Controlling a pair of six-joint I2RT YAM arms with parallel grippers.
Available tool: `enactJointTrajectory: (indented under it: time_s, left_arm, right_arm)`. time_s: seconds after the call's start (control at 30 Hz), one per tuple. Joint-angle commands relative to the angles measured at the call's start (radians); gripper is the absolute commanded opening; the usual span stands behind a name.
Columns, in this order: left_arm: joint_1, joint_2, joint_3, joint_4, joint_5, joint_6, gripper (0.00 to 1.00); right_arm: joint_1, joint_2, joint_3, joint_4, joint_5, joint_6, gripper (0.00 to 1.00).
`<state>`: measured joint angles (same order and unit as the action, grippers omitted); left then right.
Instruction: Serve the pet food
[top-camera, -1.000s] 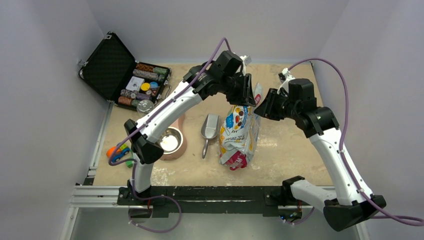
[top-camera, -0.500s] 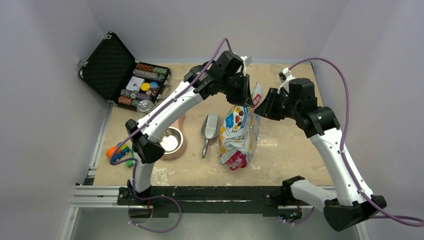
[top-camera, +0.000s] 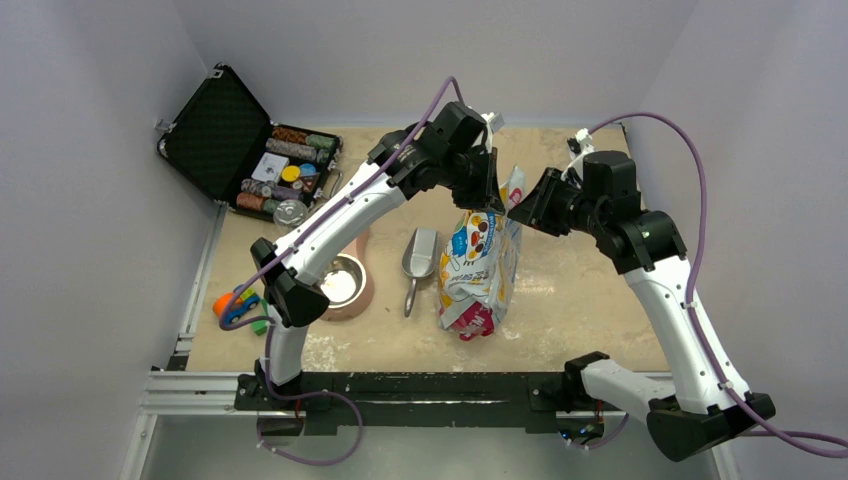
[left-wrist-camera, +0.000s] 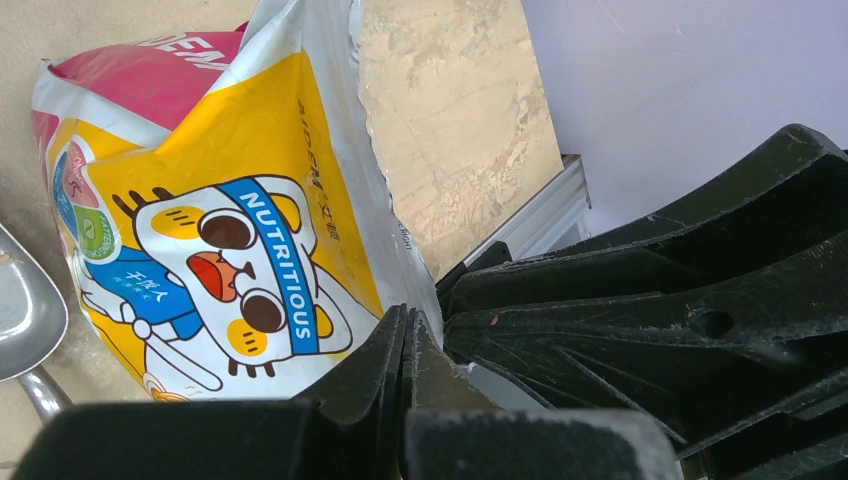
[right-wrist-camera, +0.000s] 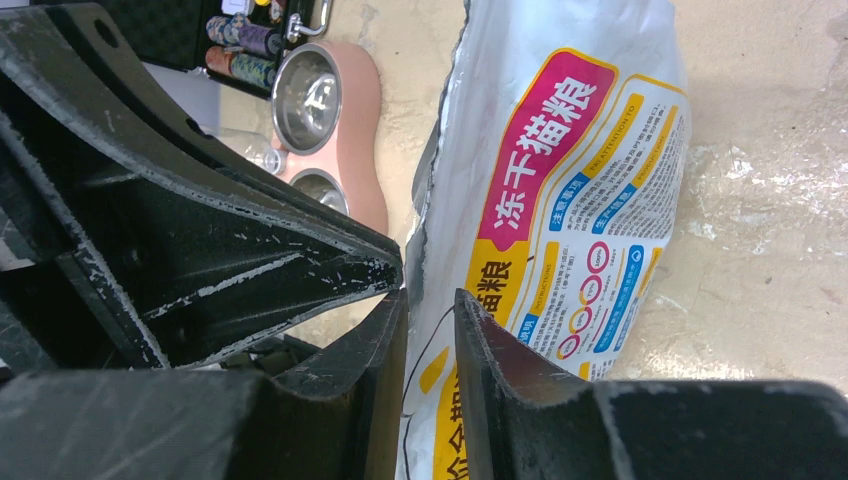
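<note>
The pet food itself is hidden inside its glossy white bag (top-camera: 478, 265), printed red, yellow and blue, which stands upright mid-table. Both grippers meet at the bag's top. My left gripper (top-camera: 493, 195) is shut, its fingertips (left-wrist-camera: 408, 315) pinched together on the bag's upper edge (left-wrist-camera: 390, 230). From the right side, my right gripper (top-camera: 520, 205) is still slightly open at the other wall of the bag top. The printed film (right-wrist-camera: 570, 180) shows in the narrow gap between the jaws (right-wrist-camera: 430, 300).
A metal scoop (top-camera: 418, 255) lies just left of the bag. A pink feeder with steel bowls (top-camera: 342, 280) sits further left. An open black case of coloured chips (top-camera: 250, 150) stands at the back left, and toy blocks (top-camera: 238, 305) lie at the left edge.
My left gripper's jaws have closed onto the bag's top edge. The right arm has shifted slightly to the right and back, with its jaws unchanged.
</note>
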<state>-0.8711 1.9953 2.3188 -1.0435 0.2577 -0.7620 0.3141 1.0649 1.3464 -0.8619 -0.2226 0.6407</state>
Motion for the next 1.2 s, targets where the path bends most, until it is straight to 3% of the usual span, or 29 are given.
enactJointTrajectory:
  time_s: [0.0, 0.37, 0.73, 0.87, 1.03, 1.1, 1.17]
  left_arm:
    - [0.006, -0.032, 0.003, 0.014, 0.003, 0.031, 0.00]
    - [0.012, -0.041, 0.003, -0.050, -0.047, 0.050, 0.00]
    - [0.015, -0.053, 0.016, -0.035, 0.001, 0.063, 0.01]
    - [0.015, -0.071, 0.016, -0.026, -0.007, 0.078, 0.29]
    - [0.015, -0.075, 0.009, -0.008, -0.016, 0.068, 0.56]
    - [0.013, -0.061, 0.014, -0.005, -0.003, 0.055, 0.59]
    - [0.014, -0.045, 0.018, -0.004, 0.001, 0.046, 0.54]
  right_arm:
    - [0.002, 0.000, 0.038, 0.003, 0.038, 0.023, 0.28]
    - [0.003, -0.009, 0.034, 0.027, 0.064, 0.006, 0.25]
    - [0.012, 0.032, 0.022, 0.063, -0.047, 0.002, 0.24]
    - [0.024, 0.037, -0.010, 0.089, -0.072, 0.019, 0.18]
    - [0.034, 0.044, -0.015, 0.054, 0.011, 0.018, 0.12]
    - [0.034, 0.044, -0.015, 0.041, 0.035, 0.013, 0.08]
    - [0.034, 0.042, -0.019, 0.038, 0.041, 0.012, 0.05]
